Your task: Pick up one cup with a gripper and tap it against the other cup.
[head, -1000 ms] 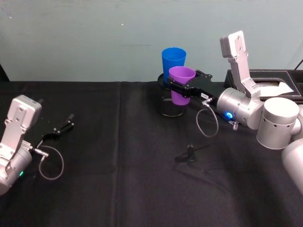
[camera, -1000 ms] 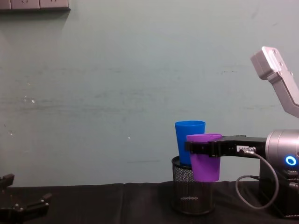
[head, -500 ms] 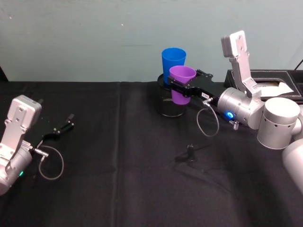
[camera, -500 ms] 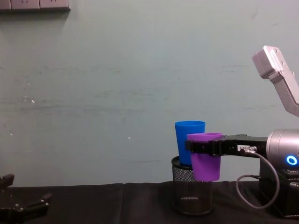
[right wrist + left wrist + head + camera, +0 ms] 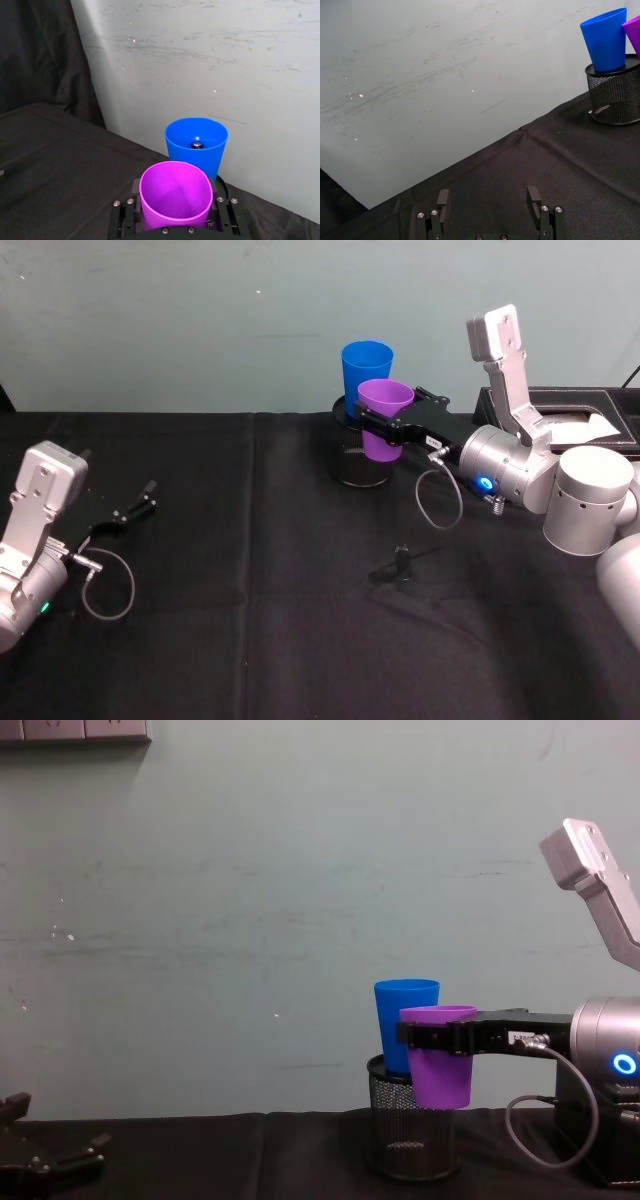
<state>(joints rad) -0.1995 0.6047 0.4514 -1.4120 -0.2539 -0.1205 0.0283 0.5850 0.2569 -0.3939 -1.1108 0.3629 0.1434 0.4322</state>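
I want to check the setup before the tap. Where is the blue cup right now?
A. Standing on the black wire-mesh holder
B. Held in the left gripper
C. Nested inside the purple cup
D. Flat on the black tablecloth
A: the blue cup stands upright with its base down on the black wire-mesh holder, while the right gripper holds the purple cup off the table.

Light is even and diffuse, moderately bright. Wall uniformly lit, no hotspots. Black cloth swallows the light: only faint creases read, and shadows on it barely show. Soft highlights on the upper faces of the silver arm, no hard glare. Blue ring light and green LED glow. Purple cup interior is bright and saturated.
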